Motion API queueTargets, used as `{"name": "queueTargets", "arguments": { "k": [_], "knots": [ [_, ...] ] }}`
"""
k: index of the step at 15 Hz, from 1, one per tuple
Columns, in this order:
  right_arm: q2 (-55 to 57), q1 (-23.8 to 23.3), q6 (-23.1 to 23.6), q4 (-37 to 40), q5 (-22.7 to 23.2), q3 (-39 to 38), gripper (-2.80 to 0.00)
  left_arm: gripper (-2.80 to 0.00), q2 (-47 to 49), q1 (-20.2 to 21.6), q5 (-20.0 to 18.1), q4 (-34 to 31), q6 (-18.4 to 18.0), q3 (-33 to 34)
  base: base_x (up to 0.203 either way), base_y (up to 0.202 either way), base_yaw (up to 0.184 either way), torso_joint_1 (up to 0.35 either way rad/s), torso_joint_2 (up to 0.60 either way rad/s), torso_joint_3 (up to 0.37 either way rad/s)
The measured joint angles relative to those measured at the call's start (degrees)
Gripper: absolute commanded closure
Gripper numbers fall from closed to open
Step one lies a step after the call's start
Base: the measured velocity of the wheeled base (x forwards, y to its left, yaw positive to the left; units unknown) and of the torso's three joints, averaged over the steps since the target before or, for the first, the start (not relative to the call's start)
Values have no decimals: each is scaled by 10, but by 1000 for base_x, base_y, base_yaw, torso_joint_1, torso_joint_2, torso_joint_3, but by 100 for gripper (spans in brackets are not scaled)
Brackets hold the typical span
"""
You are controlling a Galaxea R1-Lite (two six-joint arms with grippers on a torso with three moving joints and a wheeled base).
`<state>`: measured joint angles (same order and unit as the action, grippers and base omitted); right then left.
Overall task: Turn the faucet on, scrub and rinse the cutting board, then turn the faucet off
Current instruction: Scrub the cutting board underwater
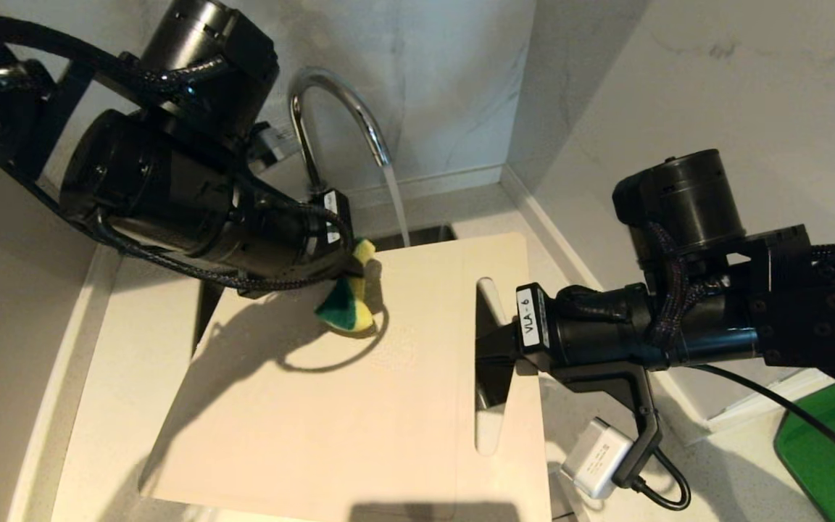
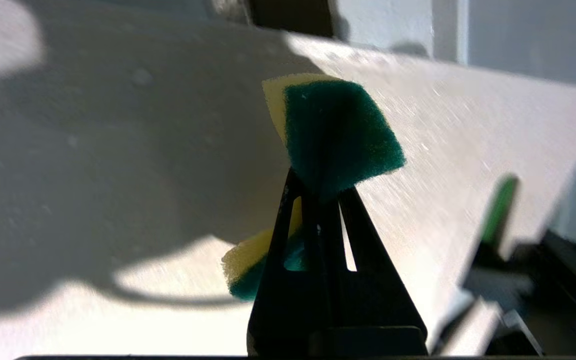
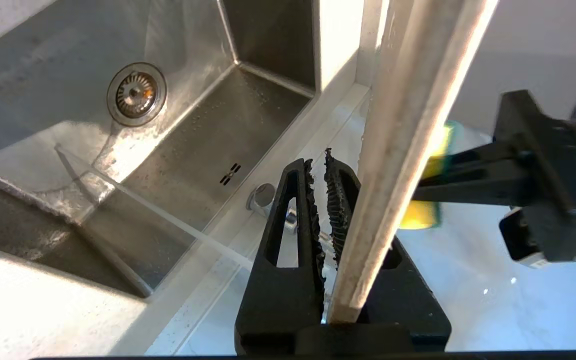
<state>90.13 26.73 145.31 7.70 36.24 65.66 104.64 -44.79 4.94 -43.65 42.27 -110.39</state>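
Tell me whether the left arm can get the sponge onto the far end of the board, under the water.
Probably yes: the left gripper holds the sponge against the cutting board, with bare board between it and the faucet stream.

Pale stone bench (image 1: 135, 362), into which a steel sink (image 3: 248, 115) is set; something bright green, perhaps a board (image 1: 834, 464), is seen lying on its right side.

The board (image 1: 359, 391) is plain cream-white. The sponge (image 1: 346, 308) on it is yellow with a dark green scrub face. The tap (image 1: 330, 109) is shiny chrome, the sink (image 3: 203, 130) grey steel. At the counter's right edge lies something bright green (image 1: 834, 464), perhaps another board.
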Motion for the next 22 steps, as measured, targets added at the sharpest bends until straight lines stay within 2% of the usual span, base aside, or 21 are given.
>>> {"name": "queueTargets", "arguments": {
  "k": [2, 4, 11, 13, 16, 22],
  "knots": [
    [-2, -5, 0, 0, 0, 0, 0, 0, -6, 2, -47, -20, 17, -10, 0, 0, 0, 0, 0, 0],
    [-5, -8, -4, 0, -1, -3, 0, 0, -7, 3, -62, -22, 23, -12, 0, 0, 0, 0, 0, 0],
    [-11, -9, -8, -2, -1, -8, 0, 0, 28, 12, -60, -20, 16, -5, 0, 0, 0, 0, 0, 0],
    [-15, -9, -22, -20, -2, -19, 0, 0, 37, 20, -61, -19, 18, -2, 0, 0, 0, 0, 0, 0],
    [-19, -9, -47, -75, -4, -44, 0, 0, 38, 49, -63, -19, 15, 19, 0, 0, 0, 0, 0, 0],
    [-27, -9, -48, -80, -1, -52, 0, 0, 24, 120, -89, -16, -13, 75, 0, 0, 0, 0, 0, 0]
  ]
}}
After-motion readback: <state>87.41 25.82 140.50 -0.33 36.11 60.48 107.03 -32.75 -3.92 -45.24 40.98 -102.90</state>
